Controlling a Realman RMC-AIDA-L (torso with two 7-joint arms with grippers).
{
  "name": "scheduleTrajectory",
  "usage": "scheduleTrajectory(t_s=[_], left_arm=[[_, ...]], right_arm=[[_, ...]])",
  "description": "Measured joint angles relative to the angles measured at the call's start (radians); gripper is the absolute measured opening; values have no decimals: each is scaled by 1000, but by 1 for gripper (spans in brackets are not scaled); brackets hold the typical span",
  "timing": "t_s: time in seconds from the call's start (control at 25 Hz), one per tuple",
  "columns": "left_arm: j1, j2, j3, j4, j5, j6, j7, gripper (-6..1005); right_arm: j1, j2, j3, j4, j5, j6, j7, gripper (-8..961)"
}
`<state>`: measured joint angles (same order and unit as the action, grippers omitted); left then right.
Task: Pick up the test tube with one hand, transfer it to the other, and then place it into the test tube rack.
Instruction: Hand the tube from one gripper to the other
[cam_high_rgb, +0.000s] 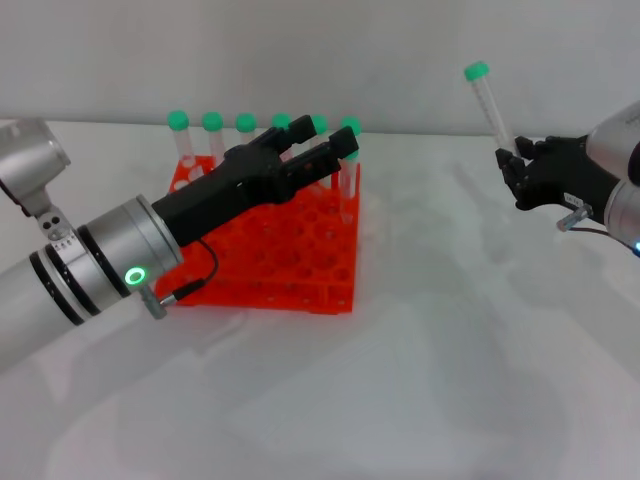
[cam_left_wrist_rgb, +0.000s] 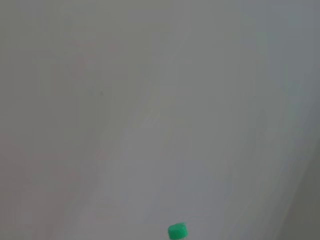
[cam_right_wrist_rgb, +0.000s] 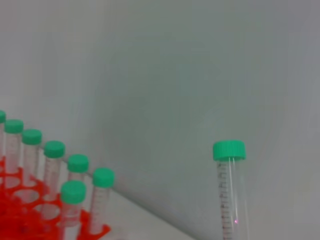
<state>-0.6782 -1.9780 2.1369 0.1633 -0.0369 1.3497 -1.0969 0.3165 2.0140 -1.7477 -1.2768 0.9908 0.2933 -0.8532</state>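
Observation:
The test tube (cam_high_rgb: 490, 105), clear with a green cap, stands nearly upright in my right gripper (cam_high_rgb: 512, 158), which is shut on its lower part, raised at the far right. The right wrist view shows the tube (cam_right_wrist_rgb: 231, 195) against the wall. My left gripper (cam_high_rgb: 330, 138), on the arm with the green light, hovers open and empty over the back of the orange-red test tube rack (cam_high_rgb: 290, 250), well left of the held tube. A green cap (cam_left_wrist_rgb: 177, 231) shows in the left wrist view.
Several green-capped tubes (cam_high_rgb: 212, 125) stand in the rack's back row and right side; they also show in the right wrist view (cam_right_wrist_rgb: 54, 150) with the rack (cam_right_wrist_rgb: 15, 210). The white table (cam_high_rgb: 450, 350) lies between the rack and the right gripper.

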Motion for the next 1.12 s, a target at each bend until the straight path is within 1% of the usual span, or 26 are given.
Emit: scheduleTrajectory(t_s=[0.08,0.16,0.28,0.52,0.64,0.76,0.88,1.0,1.08,1.12], left_arm=[[-3,3,-5,2,-1,-1,-22,825],[-5,7,-18,0,-2,-4,-50,825],[-15,19,-27,-5,0,-22,-105,824],[-33,31,-23,-23,2,-46,-154,822],[-49,35,-23,-38,13,-47,-170,821],[-61,35,-23,-44,19,-48,-171,820],[-65,34,-23,-44,24,-48,-167,819],[-66,35,-23,-46,26,-48,-164,818],[-67,35,-22,-49,26,-48,-157,817],[-67,35,-22,-50,26,-48,-154,817]], right_arm=[[-8,-1,-26,14,9,-57,-3,188],[-14,-2,-40,18,11,-76,-3,188],[-24,-4,-75,19,12,-97,-3,188],[-40,-7,-143,-10,13,-106,-21,187],[-37,-7,-153,-25,14,-90,-45,187],[-6,-7,-112,-17,27,-46,-53,187],[44,-5,-30,11,73,51,-60,187],[94,-4,64,55,176,181,-115,187],[114,-3,125,88,276,267,-196,187],[125,-3,168,117,355,330,-265,187]])
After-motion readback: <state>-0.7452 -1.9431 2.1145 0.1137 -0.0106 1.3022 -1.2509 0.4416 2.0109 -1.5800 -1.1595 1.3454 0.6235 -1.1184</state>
